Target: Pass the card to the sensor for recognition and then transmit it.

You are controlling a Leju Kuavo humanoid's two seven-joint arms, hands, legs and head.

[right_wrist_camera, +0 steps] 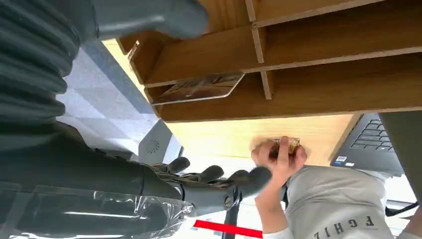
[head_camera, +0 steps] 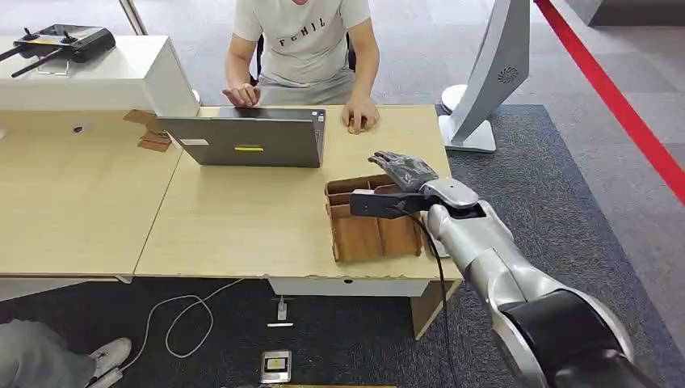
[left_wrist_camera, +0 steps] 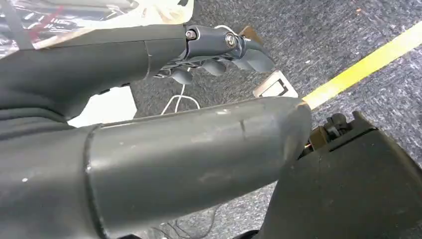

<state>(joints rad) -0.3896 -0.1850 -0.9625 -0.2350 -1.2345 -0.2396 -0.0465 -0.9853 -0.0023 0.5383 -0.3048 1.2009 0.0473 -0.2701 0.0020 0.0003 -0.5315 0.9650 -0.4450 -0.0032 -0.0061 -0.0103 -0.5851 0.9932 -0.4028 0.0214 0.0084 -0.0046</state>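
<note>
Wooden compartment tray (head_camera: 355,234) on the pale table (head_camera: 234,226), directly beneath and just short of the right hand (head_camera: 401,168), which hovers above the tray's far end with dark fingers (right_wrist_camera: 214,174) spread and slightly curled, palm empty, nothing held. Silver right arm (head_camera: 493,259) entering from the near right corner, with a black cable alongside. Card (right_wrist_camera: 198,87), printed and with rounded corners, leaning tilted in one of the tray's compartments, close under the hand and apart from the fingertips; exact compartment not clear. Beyond the hand, at the table's far edge, a person's hand (head_camera: 360,118) resting on a small thick brown object (right_wrist_camera: 284,146), well clear of the robot's fingers. Grey laptop (head_camera: 246,137) to the far left of the hand, lid towards the robot, with the person's other hand at its keyboard side. White stand (head_camera: 485,89) on the floor beyond and to the right of the hand. Left hand (left_wrist_camera: 219,50) hanging low over grey carpet (left_wrist_camera: 348,30), fingers curled loosely inward, nothing in them; yellow floor line (left_wrist_camera: 363,64) and white cable beyond its fingertips.
</note>
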